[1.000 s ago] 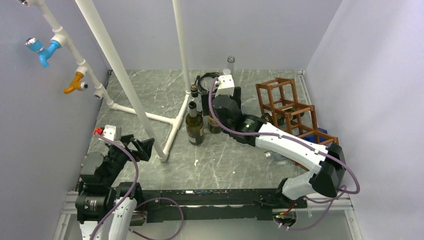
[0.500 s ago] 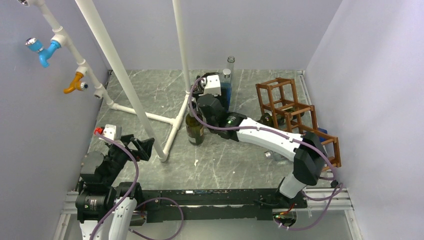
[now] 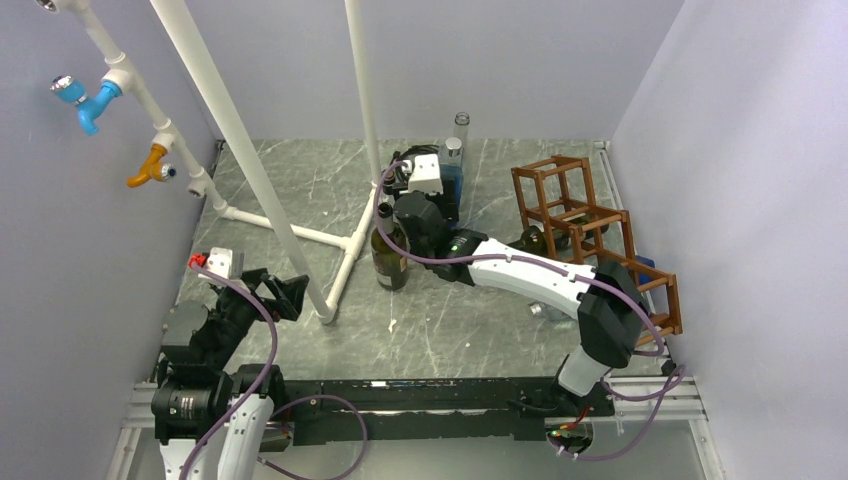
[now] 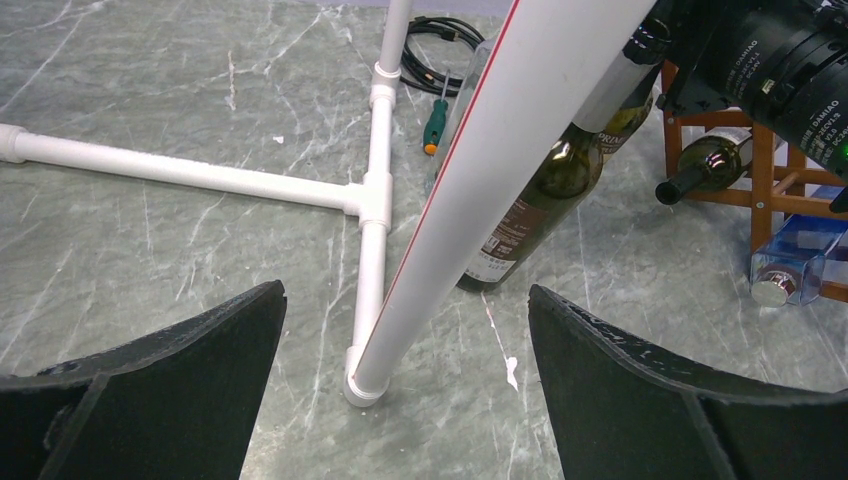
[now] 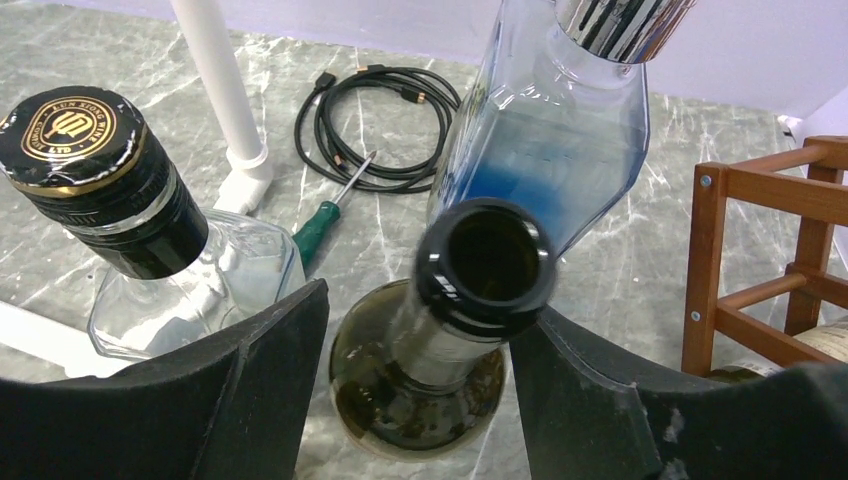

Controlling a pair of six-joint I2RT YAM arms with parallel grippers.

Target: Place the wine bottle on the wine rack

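An uncorked dark green wine bottle (image 5: 440, 345) stands upright, seen from above in the right wrist view. My right gripper (image 5: 420, 300) straddles its neck. The right finger (image 5: 580, 400) touches the lip, while a gap remains between the neck and the left finger (image 5: 250, 390), so the gripper is open. In the top view the right gripper (image 3: 405, 215) hides this bottle. The reddish-brown wine rack (image 3: 590, 225) (image 5: 760, 185) (image 4: 760, 190) stands to the right, with one dark bottle (image 4: 705, 165) lying in it. My left gripper (image 3: 285, 295) (image 4: 405, 295) is open and empty near the left arm's base.
Close to the bottle stand a clear bottle with a black cap (image 5: 120, 180) and a blue-tinted bottle (image 5: 560, 140). A labelled green bottle (image 3: 388, 255) (image 4: 540, 195) stands by the white pipe frame (image 3: 280, 225). A cable coil (image 5: 385, 110) and a green screwdriver (image 5: 325, 220) lie behind.
The right arm moved slightly left at the group of bottles. Its jaws narrowed around the open bottle's neck. The left arm stayed still.
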